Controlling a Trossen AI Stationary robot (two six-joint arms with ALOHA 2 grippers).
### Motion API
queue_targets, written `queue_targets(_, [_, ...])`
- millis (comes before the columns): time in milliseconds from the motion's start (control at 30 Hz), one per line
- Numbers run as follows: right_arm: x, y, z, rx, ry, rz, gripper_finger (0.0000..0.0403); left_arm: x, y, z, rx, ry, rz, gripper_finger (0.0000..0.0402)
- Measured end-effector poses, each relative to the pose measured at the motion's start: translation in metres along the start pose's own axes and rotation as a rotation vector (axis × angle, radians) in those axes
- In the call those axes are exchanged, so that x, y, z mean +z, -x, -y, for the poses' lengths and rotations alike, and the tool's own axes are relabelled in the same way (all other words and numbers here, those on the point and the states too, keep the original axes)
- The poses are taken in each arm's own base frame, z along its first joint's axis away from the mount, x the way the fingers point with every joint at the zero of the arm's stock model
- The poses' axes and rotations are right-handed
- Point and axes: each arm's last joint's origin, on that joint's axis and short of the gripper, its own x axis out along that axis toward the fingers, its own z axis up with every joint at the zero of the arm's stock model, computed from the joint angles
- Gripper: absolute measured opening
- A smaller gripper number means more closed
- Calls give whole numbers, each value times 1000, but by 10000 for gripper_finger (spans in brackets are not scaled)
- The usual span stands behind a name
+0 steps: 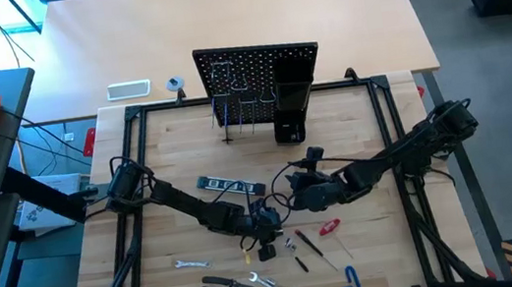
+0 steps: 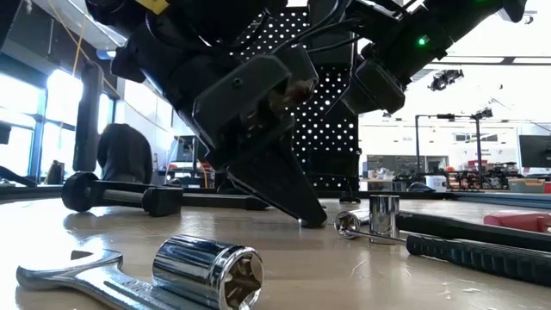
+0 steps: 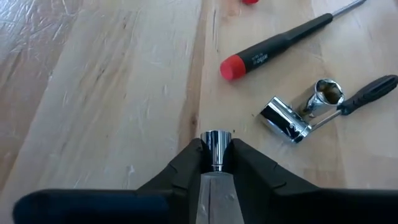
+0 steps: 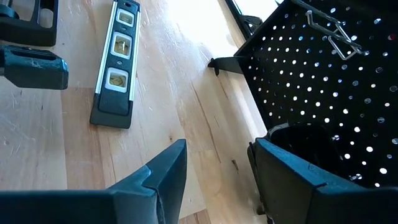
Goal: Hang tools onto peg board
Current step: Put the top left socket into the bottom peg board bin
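Socket [image 3: 216, 148] clamped betw left gripper [image 3: 216, 163] fingers; right gripper [image 4: 214, 171] apart.

Light wood tabletop [image 1: 352, 121] with stuff scattered on it: peg board [image 1: 258, 74] standing at the back, level [image 1: 229, 185] mid-left, wrench [image 1: 190, 264], pliers [image 1: 227, 286], red-capped screwdriver [image 3: 283, 41] and blue hex key [image 1: 354, 282] near the front.

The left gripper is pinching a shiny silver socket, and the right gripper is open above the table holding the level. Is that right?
Not quite. The right gripper is open but empty; the right wrist view shows the level lying flat on the table. The left gripper does pinch a shiny silver socket.
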Motion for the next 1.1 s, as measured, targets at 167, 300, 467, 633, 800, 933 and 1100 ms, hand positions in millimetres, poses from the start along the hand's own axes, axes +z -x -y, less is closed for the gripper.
queue_targets(167, [0,0,0,0,-1,1,181,0,0,0,-1,-38,-4,63])
queue_targets(300, [0,1,-1,1,1,3,181,1,0,0,-11,-64,17,62])
queue_targets(467, [0,8,-4,-79,26,21,181,7,3,-6,-33,-70,22,61])
queue_targets(633, [1,18,-9,-133,56,49,181,18,11,-11,-50,-77,56,58])
queue_targets(800, [2,28,-9,-154,76,71,181,33,27,-14,-60,-100,111,54])
queue_targets(933, [3,37,-11,-164,89,94,181,48,44,-19,-66,-110,165,54])
queue_targets(1100, [6,54,-11,-167,91,135,181,66,69,-25,-75,-124,231,53])
